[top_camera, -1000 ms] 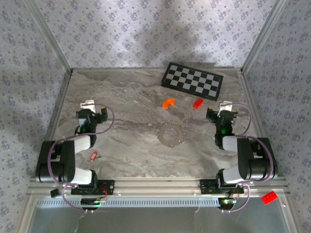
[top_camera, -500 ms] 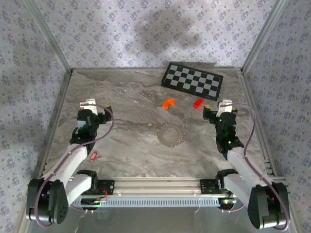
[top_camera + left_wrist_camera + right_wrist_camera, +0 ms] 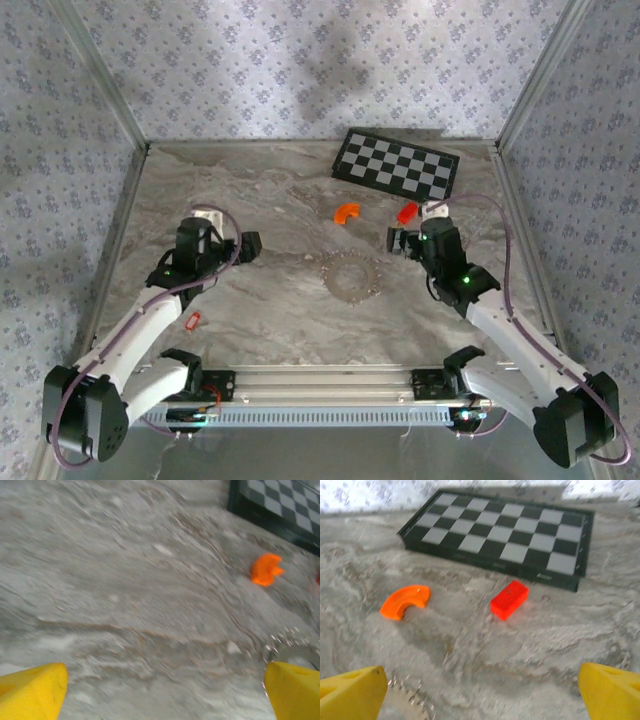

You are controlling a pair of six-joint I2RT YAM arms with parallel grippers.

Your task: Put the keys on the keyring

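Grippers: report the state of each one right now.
Left gripper: open, holding nothing.
Right gripper: open, holding nothing.

No legible text, label, brand, number or sign. Checkered board near far right corner of table carries plain dark and pale squares, pattern alone. Wrist views blurred, fine marks cannot be told.
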